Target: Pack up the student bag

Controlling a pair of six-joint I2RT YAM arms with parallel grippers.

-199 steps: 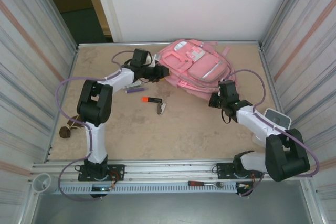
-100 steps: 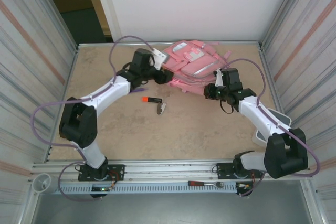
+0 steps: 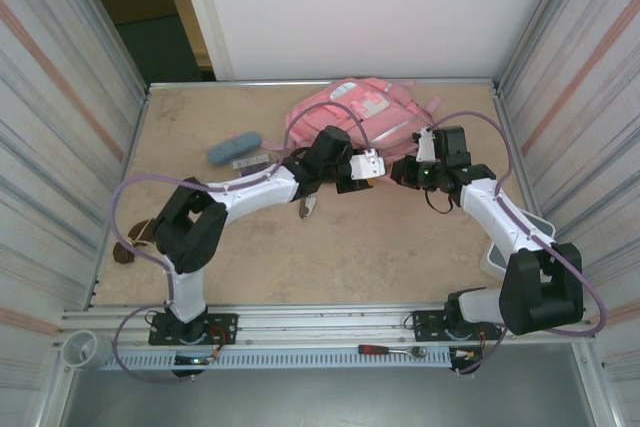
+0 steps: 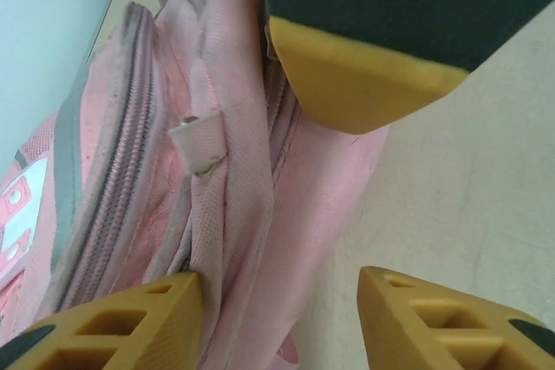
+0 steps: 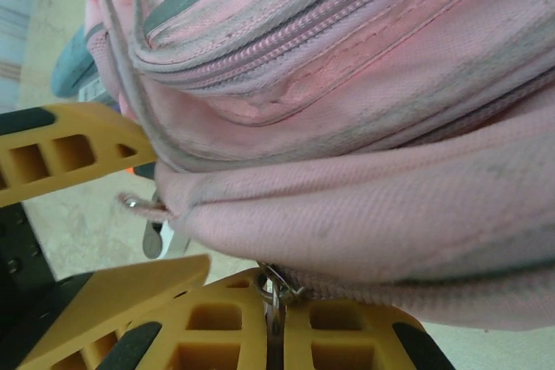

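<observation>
The student bag, seemingly soft and floppy, is being pinched at its zip pull by the narrowed jaws of the right gripper; the jaws of the left gripper are half open and closing.

Pencil case: blue-grey, oblong, flat on far left of table.
Table: tan, mottled top.
Small silver clip-like item: mid-table, too small to identify.
Brown lump: at left table edge.
Hand tool: red handle, metal head, on near rail.
White cup: near-left corner.

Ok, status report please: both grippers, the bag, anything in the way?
Left gripper open at edge of student bag. Right gripper shut on zip pull. Blue pouch apart, left of it.
</observation>
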